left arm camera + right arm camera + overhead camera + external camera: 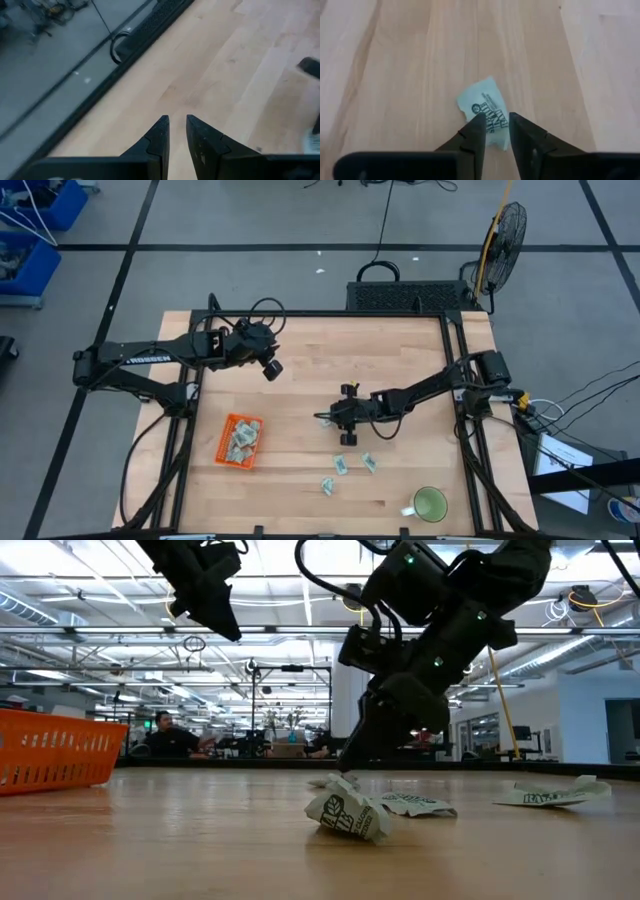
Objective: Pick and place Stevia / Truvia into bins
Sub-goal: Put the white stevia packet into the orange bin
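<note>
**Right claw reaching for a packet mid-worktop, three more loose, tray partly filled**

Closest to me along the near edge of the worktop (300,350), toward the right corner, stands a green mug (430,504). It is no part of the job, and I read it as a distractor. Just in from that edge lie three loose Stevia / Truvia packets (341,466), scattered between the mug and the orange tray (226,456). They are crumpled rather than flat, which I judge makes a clean pinch harder.

The tray sits nearer the left edge, with a heap of packets already inside its low walls, so I take the sorting to be well along.

Farther in, about mid-worktop, the right claw (494,131) has its fingers drawn narrow above one pale green packet (484,107), which pokes out ahead of the tips. I do not have it gripped yet, and it still lies on the wood. The claw sits close above the wood. I would expect the next move to close the fingers on the packet.

Farthest away, by the far left corner, the left claw (177,125) hangs raised, its fingers nearly together and holding nothing. It is moving, I judge, to leave the tray approach free.
</note>
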Robot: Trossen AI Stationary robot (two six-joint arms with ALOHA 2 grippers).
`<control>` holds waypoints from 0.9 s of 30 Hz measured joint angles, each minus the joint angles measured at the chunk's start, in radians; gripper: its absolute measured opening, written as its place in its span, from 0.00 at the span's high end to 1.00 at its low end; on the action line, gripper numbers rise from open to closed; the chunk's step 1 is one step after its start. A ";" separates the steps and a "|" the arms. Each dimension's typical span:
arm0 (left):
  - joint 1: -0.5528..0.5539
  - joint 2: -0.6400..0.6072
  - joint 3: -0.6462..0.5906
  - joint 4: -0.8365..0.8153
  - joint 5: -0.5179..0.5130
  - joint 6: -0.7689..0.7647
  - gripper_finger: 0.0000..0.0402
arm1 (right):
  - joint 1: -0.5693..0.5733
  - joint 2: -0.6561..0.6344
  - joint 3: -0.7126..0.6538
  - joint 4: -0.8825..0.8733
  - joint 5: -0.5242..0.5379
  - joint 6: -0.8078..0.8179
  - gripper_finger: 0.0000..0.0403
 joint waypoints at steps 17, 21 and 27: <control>-0.150 0.090 -0.002 0.006 0.301 0.026 0.82 | -0.027 0.000 0.000 -0.047 -0.052 0.029 0.90; -0.208 0.152 -0.002 0.033 0.292 0.042 0.82 | -0.026 0.000 0.000 -0.051 -0.051 0.021 0.81; -0.263 0.280 0.001 0.130 0.237 0.041 0.82 | -0.026 0.000 0.000 -0.065 -0.051 0.029 0.74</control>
